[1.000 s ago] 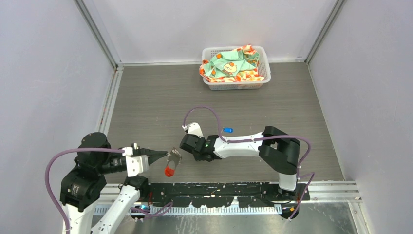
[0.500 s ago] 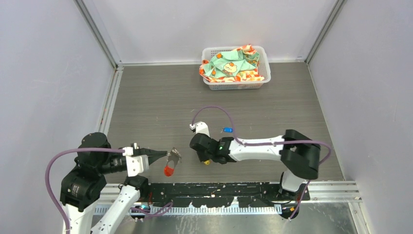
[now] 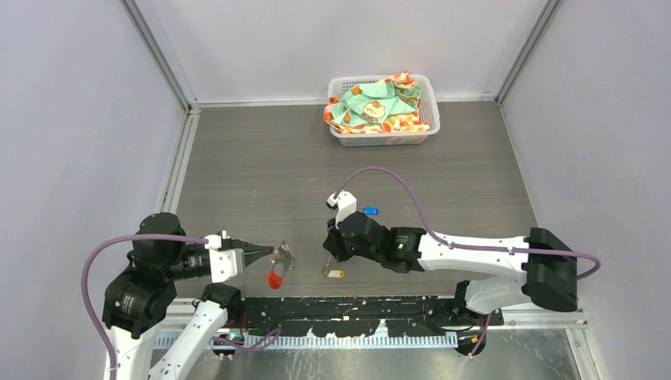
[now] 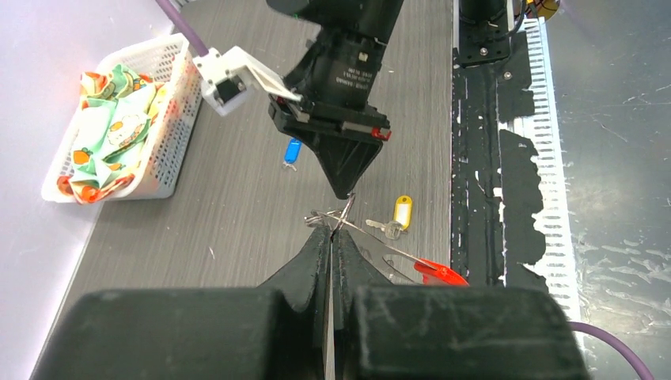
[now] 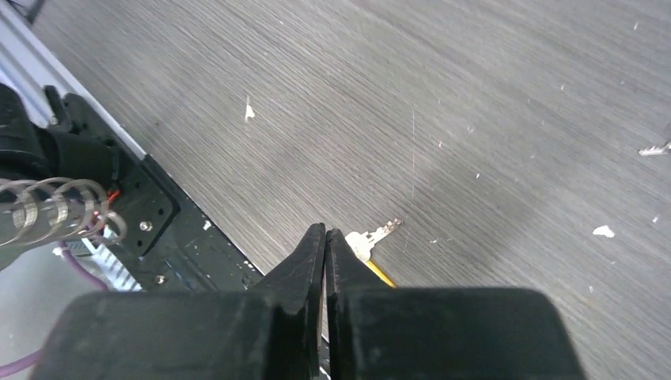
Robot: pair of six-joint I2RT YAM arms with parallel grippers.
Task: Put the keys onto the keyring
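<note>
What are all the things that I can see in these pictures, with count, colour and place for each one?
keyring: one, grey metal with a red tag, held by the left gripper
key with yellow tag: one, on the table near its front edge, by the right gripper
key with blue tag: one, on the table, beyond the right arm
basket: one, white, at the far edge of the table
cloth: one bundle, green and orange pattern, inside the basket
table: one, grey wood grain
left gripper: one, black, shut on the keyring
right gripper: one, black, shut, tip above the table near the key with yellow tag
</note>
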